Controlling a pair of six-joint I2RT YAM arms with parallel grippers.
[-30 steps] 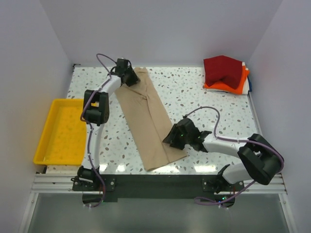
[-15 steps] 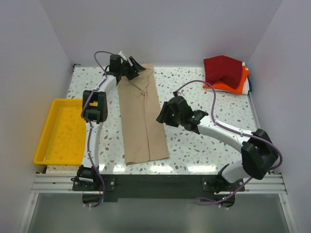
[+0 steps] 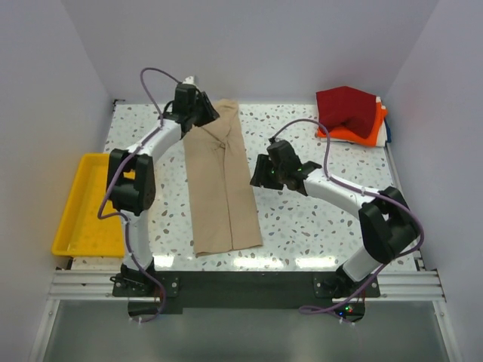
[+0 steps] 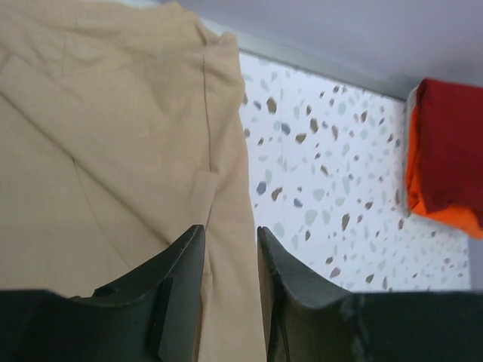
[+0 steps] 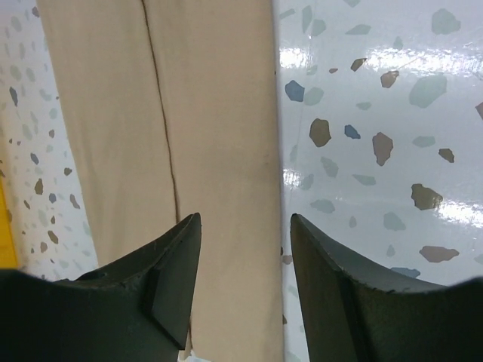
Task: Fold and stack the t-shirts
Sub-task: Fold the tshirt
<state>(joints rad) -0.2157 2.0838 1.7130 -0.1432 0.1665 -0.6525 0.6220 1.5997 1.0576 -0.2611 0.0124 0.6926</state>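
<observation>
the left gripper (image 4: pixel 229 230) holds its dark fingers a narrow gap apart, released, with nothing pinched between them. it sits high over the far end of the long folded tan cloth t-shirt (image 4: pixel 98 136), by that shirt's right-hand edge, and a crease of the cloth runs under the gap. the right gripper (image 5: pixel 245 219) is spread wider, also released. it points down over the same shirt's right edge, so that cloth shows under one finger and bare speckle under the other.

from above, the tan shirt (image 3: pixel 223 188) lies as a narrow strip left of the middle of the white speckled stone-look bench (image 3: pixel 302 219). it runs from the far edge almost to the near edge. the left gripper (image 3: pixel 198 109) is at its far end and the right gripper (image 3: pixel 264 173) is beside its middle.

the folded dark red cloth t-shirt (image 3: pixel 346 109) rests on the bright orange cloth t-shirt (image 3: pixel 355 136) in the far right corner, well apart from both grippers. a yellow plastic tray (image 3: pixel 94 204) sits at the bench's left edge.
</observation>
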